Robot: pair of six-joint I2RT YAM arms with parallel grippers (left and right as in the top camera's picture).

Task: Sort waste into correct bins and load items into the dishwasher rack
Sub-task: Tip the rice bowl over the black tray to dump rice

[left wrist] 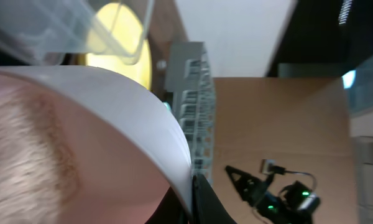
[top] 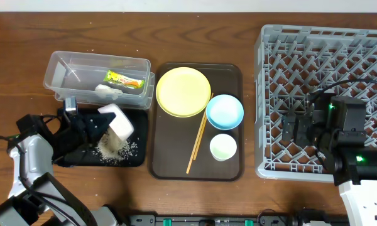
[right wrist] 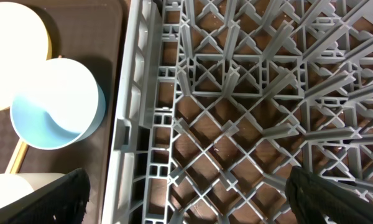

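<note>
The brown wooden table point(top: 195, 37) is showing smooth, glossy grain. The clear rectangular plastic tub point(top: 81, 66) is shining, see-through. The large grey plastic lattice crate point(top: 314, 56) is looking matt. The dark brown rectangular serving tray point(top: 169, 150) is showing fine texture. The round white bowl point(top: 117, 122), round yellow plate point(top: 183, 91) and light blue bowl point(top: 224, 111) are looking smooth; the thin wooden chopsticks point(top: 196, 141), matt.

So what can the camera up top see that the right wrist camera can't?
Only the overhead view shows the left gripper holding the white bowl tilted over the black tray, the rice grains lying there, and the clear tub with the snack wrapper inside. Only the right wrist view shows the right gripper's dark fingertips up close, spread wide. Both show the grey dishwasher rack, the light blue bowl, the yellow plate and the brown tray.
</note>
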